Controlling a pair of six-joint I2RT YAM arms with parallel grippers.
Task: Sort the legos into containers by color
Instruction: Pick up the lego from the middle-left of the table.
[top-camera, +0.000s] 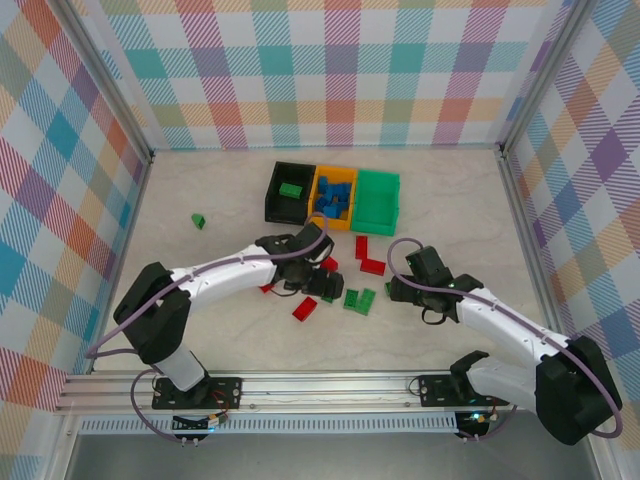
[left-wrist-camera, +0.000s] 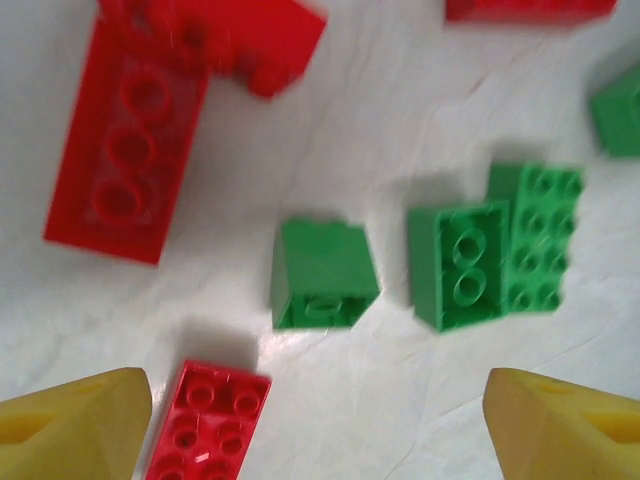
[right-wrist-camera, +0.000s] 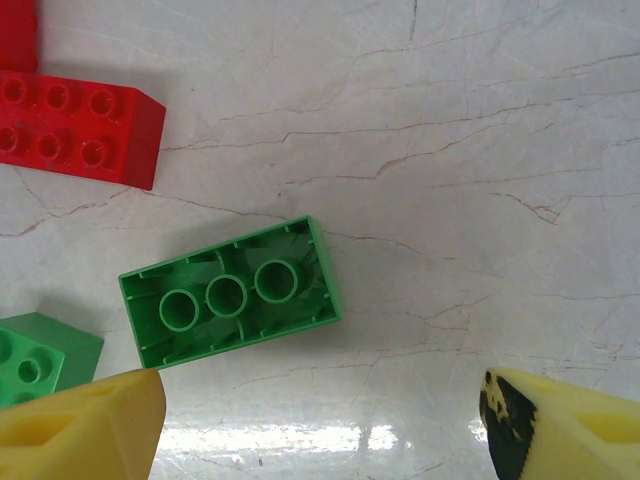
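Note:
Three joined bins stand at the back: black (top-camera: 272, 192) holding a green lego (top-camera: 291, 189), orange (top-camera: 334, 172) holding several blue legos (top-camera: 333, 197), and green (top-camera: 378, 202). Red legos (top-camera: 371, 266) and green legos (top-camera: 359, 300) lie scattered in front. My left gripper (top-camera: 320, 287) (left-wrist-camera: 320, 445) hangs open over a small green brick (left-wrist-camera: 322, 272), with a red brick (left-wrist-camera: 205, 420) by its left finger. My right gripper (top-camera: 402, 291) (right-wrist-camera: 320, 435) is open above bare table, just right of an upside-down green brick (right-wrist-camera: 230, 292).
A lone green brick (top-camera: 199, 220) lies far left. A long red brick (left-wrist-camera: 130, 160) and two joined green bricks (left-wrist-camera: 500, 255) surround the left gripper. A red brick (right-wrist-camera: 75, 125) and a small green one (right-wrist-camera: 35, 360) sit left of the right gripper. Walls enclose the table.

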